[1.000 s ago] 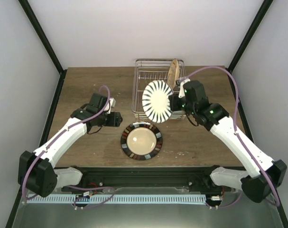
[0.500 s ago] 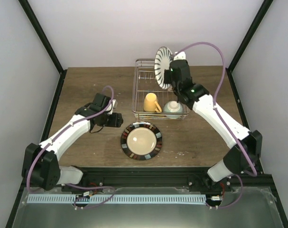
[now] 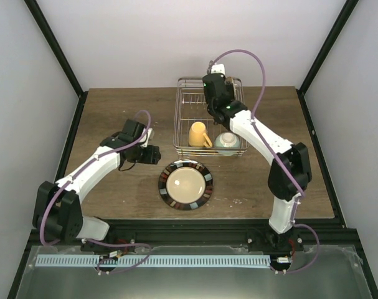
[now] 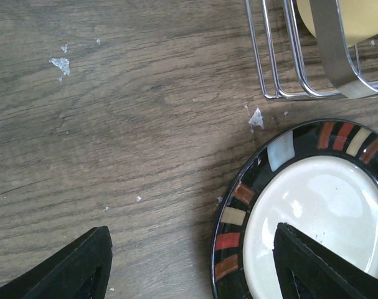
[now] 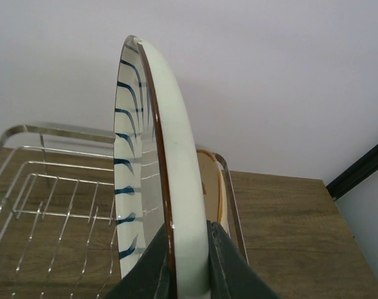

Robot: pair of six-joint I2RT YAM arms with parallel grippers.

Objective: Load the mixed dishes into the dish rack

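Note:
My right gripper (image 5: 190,255) is shut on the lower edge of a white plate with dark blue stripes (image 5: 176,156). It holds the plate upright and edge-on over the far part of the dish rack (image 5: 27,131). Just behind it an orange-cream plate (image 5: 212,180) stands in the rack. From above, the right gripper (image 3: 212,82) hangs over the dish rack (image 3: 177,118), which holds a yellow mug (image 3: 198,134) and a pale-teal bowl (image 3: 227,142). A dark-rimmed plate (image 3: 185,185) lies flat on the table. My left gripper (image 4: 189,268) is open, one finger over the dark-rimmed plate (image 4: 238,218).
The rack's near left corner (image 4: 301,68) and the mug (image 4: 363,18) show at the top of the left wrist view. Black frame posts (image 3: 61,62) rise at both back corners beside the white walls. Small white flecks (image 4: 61,62) dot the wooden table.
The right arm has carried the striped plate from the rack's front up and back over its far end, turning it edge-on. The left arm has barely moved.

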